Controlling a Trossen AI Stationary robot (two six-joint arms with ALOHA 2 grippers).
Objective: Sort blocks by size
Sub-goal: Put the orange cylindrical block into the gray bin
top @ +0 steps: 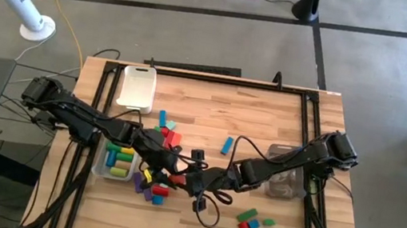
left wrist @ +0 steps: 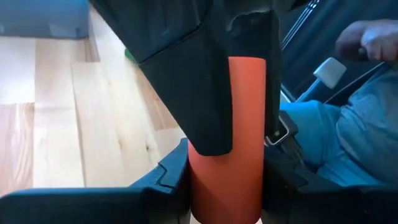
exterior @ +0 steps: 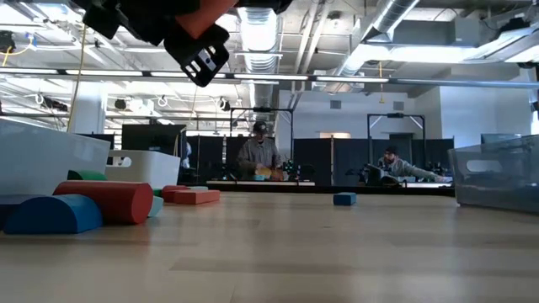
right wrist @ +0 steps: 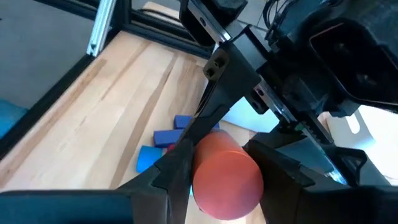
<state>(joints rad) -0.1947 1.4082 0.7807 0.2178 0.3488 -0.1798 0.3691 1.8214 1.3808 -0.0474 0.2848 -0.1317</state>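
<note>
Both dark arms are meeting over the middle of the light wooden table (top: 211, 115), toward its front edge, where one red-orange cylindrical block (left wrist: 230, 134) is sitting between the two grippers above the surface. In the left wrist view, the left gripper (left wrist: 227, 180) is pressing its two dark fingers against opposite sides of this cylinder, so its claw is narrow and clamped on the block. In the right wrist view, the right gripper (right wrist: 227, 171) is flanking the round end of the same cylinder with its fingers, which are at a moderate spread and not gripping it. The other gripper is overlapping the block from farther off in each wrist view. Loose blocks are lying near the table centre, among them a blue bar (top: 226, 145), and a small red, blue and green group (top: 252, 220) is resting near the front right. A clear plastic bin (top: 117, 159) at the left is containing several coloured blocks; a second clear bin (top: 285, 175) is standing at the right; a white tray (top: 137, 88) is lying at the rear left.
</note>
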